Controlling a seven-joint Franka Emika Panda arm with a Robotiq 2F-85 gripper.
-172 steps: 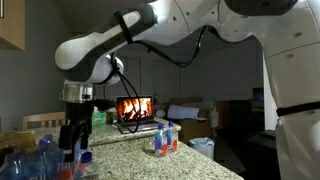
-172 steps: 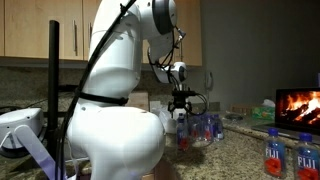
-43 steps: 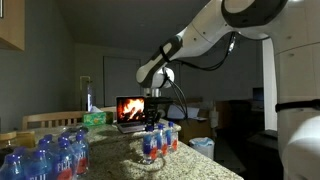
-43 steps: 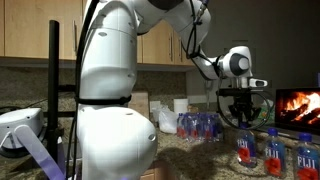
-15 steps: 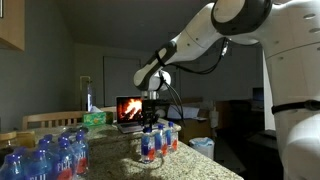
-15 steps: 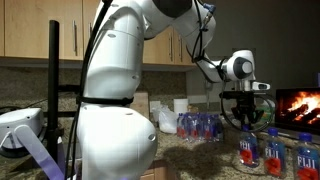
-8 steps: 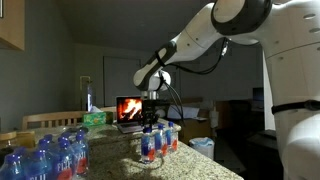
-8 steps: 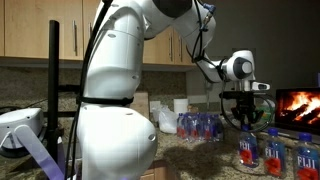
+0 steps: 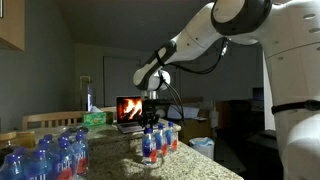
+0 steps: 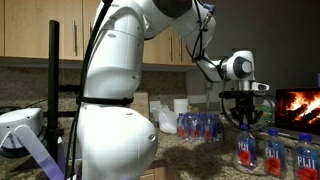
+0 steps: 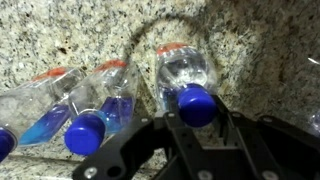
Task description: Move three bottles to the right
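Gripper (image 11: 197,118) looks pinched narrow on the cap/neck of the held bottle (image 11: 188,78), right of centre in the wrist view. Can't tell if its base is on the counter (image 11: 265,45) or just above it. The two neighbour bottles (image 11: 95,108) stand just beside it, toward the left of that frame. In an exterior view the same bottle (image 10: 245,152) is at lower right.

What could go wrong imo: if it's let go a bit tilted it tips and dominoes the neighbours. The jaws opening could also nudge the nearest one, bc there's v little gap.

Materials: thin clear bluish plastic, tall narrow cylinders, smooth blue caps, red/blue label bands. They're prob slippy. The counter is speckled polished granite, hard and flat.
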